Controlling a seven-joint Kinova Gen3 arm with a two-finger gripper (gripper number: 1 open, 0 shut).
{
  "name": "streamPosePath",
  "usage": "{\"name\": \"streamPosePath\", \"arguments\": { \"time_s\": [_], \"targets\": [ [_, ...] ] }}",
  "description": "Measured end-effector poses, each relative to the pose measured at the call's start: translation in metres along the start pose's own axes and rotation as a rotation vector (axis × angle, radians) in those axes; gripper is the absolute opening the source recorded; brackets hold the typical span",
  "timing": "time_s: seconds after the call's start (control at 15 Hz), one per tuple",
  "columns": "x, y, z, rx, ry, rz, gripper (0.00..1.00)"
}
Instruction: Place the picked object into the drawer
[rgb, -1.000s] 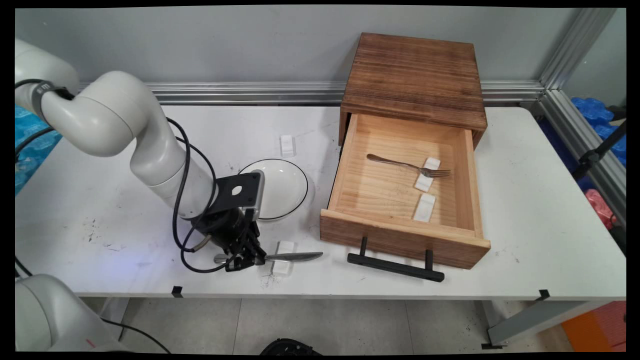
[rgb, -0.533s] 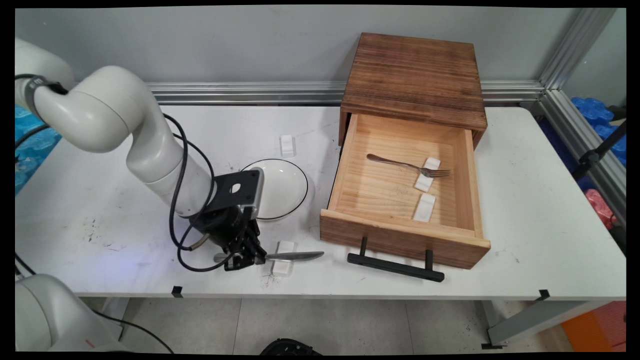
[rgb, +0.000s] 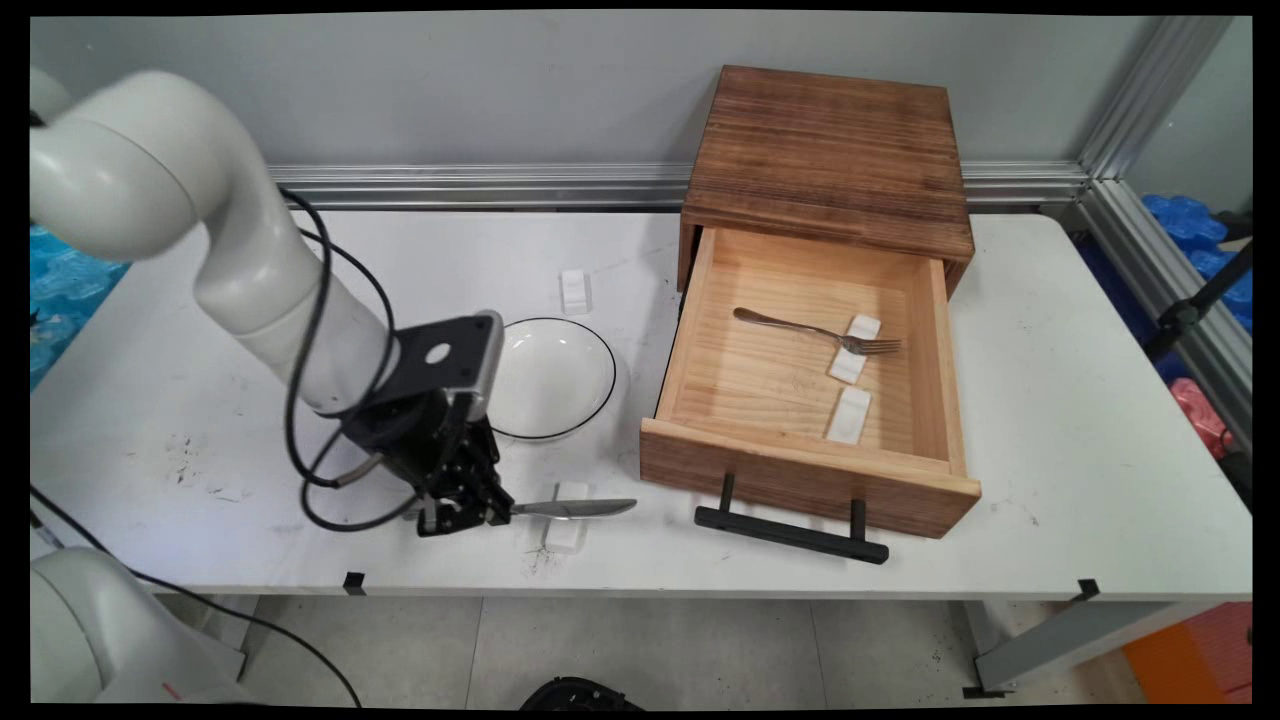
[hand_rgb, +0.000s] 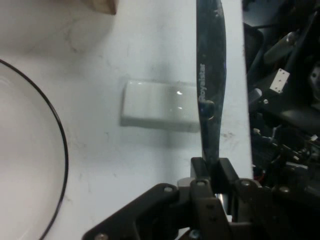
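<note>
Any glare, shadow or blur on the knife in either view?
Main view: the knife blade reads evenly lit and sharp, with a faint shadow beneath it on the table. Hand view: the knife looks dark, with small bright glints; the white rest casts a soft shadow; the tool, shut on the knife, is slightly soft.

Grey wall (rgb: 450, 90), aluminium rail (rgb: 480, 185) along it, white table (rgb: 1080, 440), grey tiled floor (rgb: 700, 650)

Steel table knife (rgb: 572, 509), lying level, blade over small white block (rgb: 566, 515), handle end clamped in jaws
</note>
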Motion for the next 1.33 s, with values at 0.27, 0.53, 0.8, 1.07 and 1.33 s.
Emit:
{"name": "streamPosePath", "arguments": {
  "time_s": [0.27,0.53,0.8,1.07,1.33],
  "targets": [
    [0.002,0.001,-0.031,-0.007,0.005,0.026,0.00],
    [0.008,-0.007,-0.054,0.001,0.016,0.046,0.00],
    [0.022,-0.024,-0.080,0.020,0.039,0.068,0.00],
    [0.042,-0.044,-0.100,0.045,0.068,0.094,0.00],
    [0.070,-0.065,-0.110,0.072,0.100,0.127,0.00]
  ]
}}
